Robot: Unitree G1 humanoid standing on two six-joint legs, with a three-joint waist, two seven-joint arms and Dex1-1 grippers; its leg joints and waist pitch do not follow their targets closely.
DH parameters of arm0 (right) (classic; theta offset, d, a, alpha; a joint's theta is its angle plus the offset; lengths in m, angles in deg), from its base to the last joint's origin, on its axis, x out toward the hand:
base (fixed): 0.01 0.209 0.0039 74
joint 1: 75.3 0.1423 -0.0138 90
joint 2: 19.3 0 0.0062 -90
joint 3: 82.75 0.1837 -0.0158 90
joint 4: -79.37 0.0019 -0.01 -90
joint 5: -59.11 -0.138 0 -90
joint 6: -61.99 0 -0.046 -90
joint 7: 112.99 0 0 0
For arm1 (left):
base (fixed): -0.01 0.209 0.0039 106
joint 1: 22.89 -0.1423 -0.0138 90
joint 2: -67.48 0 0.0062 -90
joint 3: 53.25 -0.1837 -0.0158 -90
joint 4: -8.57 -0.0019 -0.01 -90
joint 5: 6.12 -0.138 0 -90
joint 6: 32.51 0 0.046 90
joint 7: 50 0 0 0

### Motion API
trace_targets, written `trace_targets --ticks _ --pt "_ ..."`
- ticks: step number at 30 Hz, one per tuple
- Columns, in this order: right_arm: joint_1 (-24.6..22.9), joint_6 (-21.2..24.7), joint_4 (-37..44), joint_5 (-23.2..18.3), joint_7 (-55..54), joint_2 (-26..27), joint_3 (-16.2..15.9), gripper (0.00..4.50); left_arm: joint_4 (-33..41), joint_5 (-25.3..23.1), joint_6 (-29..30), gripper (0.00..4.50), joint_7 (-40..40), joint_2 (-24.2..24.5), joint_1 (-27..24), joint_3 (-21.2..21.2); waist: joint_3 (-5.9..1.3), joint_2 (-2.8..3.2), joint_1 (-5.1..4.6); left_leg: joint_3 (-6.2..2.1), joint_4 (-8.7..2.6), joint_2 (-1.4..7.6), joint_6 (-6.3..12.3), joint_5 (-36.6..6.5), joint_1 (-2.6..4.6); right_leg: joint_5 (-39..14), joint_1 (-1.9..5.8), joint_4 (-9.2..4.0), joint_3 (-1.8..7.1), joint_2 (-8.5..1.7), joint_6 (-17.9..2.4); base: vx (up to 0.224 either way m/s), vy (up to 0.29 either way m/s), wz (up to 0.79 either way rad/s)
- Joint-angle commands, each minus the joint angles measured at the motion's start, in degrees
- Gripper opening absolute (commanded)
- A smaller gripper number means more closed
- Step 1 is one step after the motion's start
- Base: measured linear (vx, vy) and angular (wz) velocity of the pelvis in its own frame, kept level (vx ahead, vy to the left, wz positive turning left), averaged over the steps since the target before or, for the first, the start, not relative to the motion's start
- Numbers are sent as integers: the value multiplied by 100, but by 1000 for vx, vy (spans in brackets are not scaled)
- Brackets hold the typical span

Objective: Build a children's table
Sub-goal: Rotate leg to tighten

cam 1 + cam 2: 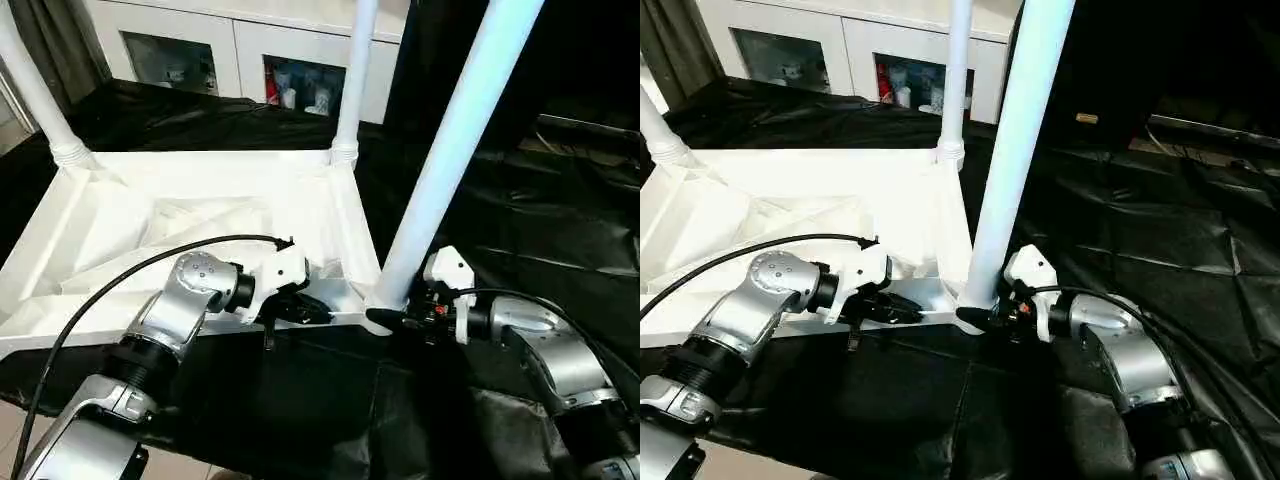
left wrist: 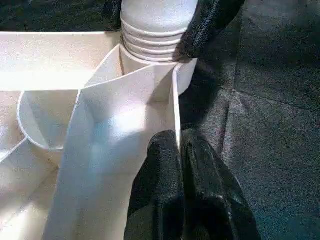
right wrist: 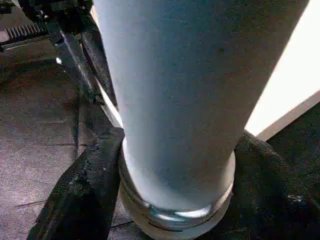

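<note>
The white tabletop (image 1: 190, 215) lies upside down on the black cloth (image 1: 1160, 230), with 3 legs standing in corner holes. My left gripper (image 1: 300, 308) pinches its near rim tight. My right gripper (image 1: 385, 320) wraps its fingers (image 3: 80, 190) around the bottom of the near leg (image 1: 455, 150). I think this leg is going in now. Next it needs twisting down snug.

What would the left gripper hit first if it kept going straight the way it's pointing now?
Probably the near leg in its corner socket. The left gripper, shut on the tabletop's rim, points along that rim toward the leg's ribbed base. The right gripper's finger sits beside that base, so it could come first; depth is unclear.
</note>
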Motion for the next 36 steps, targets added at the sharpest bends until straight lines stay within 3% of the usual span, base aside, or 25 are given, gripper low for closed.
trace_targets --ticks 1,4,5,6,8,10,13,15,19,21,26,30,32,33,36 --pt "-73 58 102 -110 135 8 -79 276 95 86 41 0 -30 -28 -30 -53 -344 -55 21 -80 -338 304 581 -442 52 -111 324 -327 266 -473 -1521 0 0 0" --pt "-106 116 51 -112 -30 93 -22 275 -8 -16 67 0 227 -101 1 -34 -342 -58 22 -78 -334 300 574 -441 49 -113 324 -327 268 -470 -1522 0 0 0" --pt "-39 174 -352 192 -936 416 93 275 -329 -250 179 0 920 -339 148 14 -338 -66 13 -75 -337 303 550 -442 46 -149 319 -332 271 -470 -1519 0 0 0" --pt "-39 174 -352 192 -936 416 93 275 -329 -250 179 0 920 -339 148 14 -324 -52 9 -75 -344 295 508 -456 56 -234 295 -348 262 -455 -1508 0 0 0" --pt "133 315 -874 382 -2160 917 394 274 -715 -425 404 0 1706 -701 363 89 -294 -49 -31 -79 -372 280 285 -792 73 -879 267 -416 255 -460 -1419 -25 2 0" --pt "248 396 -1086 345 -2874 1252 657 274 -917 -479 517 0 2103 -928 488 126 -276 -55 -44 -113 -393 272 4 -1291 125 -1866 250 -516 252 -487 -1172 -52 8 -1" --pt "456 458 -1352 195 -3863 1817 1029 274 -1215 -539 667 0 2614 -1319 702 129 -250 -19 -72 -144 -445 278 -123 -1656 155 -2325 207 -587 252 -479 -928 0 0 0" --pt "579 441 -1494 223 -4310 2092 1098 274 -1357 -574 725 0 2835 -1557 825 99 -247 -13 -77 -148 -448 273 -152 -1822 186 -2398 181 -614 267 -483 -888 0 0 0" --pt "722 327 -1676 444 -4670 2366 1005 274 -1549 -639 663 0 3064 -1890 973 61 -264 -32 -66 -156 -466 269 -126 -1722 151 -2150 207 -603 280 -484 -849 0 0 0" --pt "704 258 -1617 535 -4413 2362 845 330 -1589 -658 583 0 3052 -1978 1002 24 -268 -20 -56 -142 -457 267 -80 -1666 153 -1957 207 -602 288 -483 -886 0 0 0" --pt "720 198 -1492 568 -4017 2118 737 378 -1568 -658 494 0 2907 -1875 953 -1 -275 -31 -40 -143 -460 270 46 -1475 113 -1669 260 -564 284 -488 -989 0 0 0" --pt "653 125 -1216 476 -3072 1557 587 378 -1461 -585 268 0 2461 -1618 845 -5 -270 -66 -23 -145 -453 277 144 -1423 100 -1770 288 -579 276 -495 -972 0 0 0" --pt "653 125 -1216 476 -3072 1557 587 378 -1461 -585 268 0 2461 -1618 845 -5 -273 -59 -31 -138 -448 273 190 -1354 79 -1700 285 -570 283 -498 -979 0 0 0" --pt "516 -7 -934 364 -2322 1129 516 378 -1279 -503 145 0 1978 -1378 716 -26 -274 -76 -19 -141 -448 277 213 -1289 80 -1654 304 -573 277 -500 -987 0 0 0" --pt "378 -38 -655 217 -1702 791 498 378 -1112 -413 59 0 1522 -1138 597 -50 -298 -67 -13 -130 -417 285 366 -1035 46 -1185 334 -505 285 -509 -1130 0 0 0"
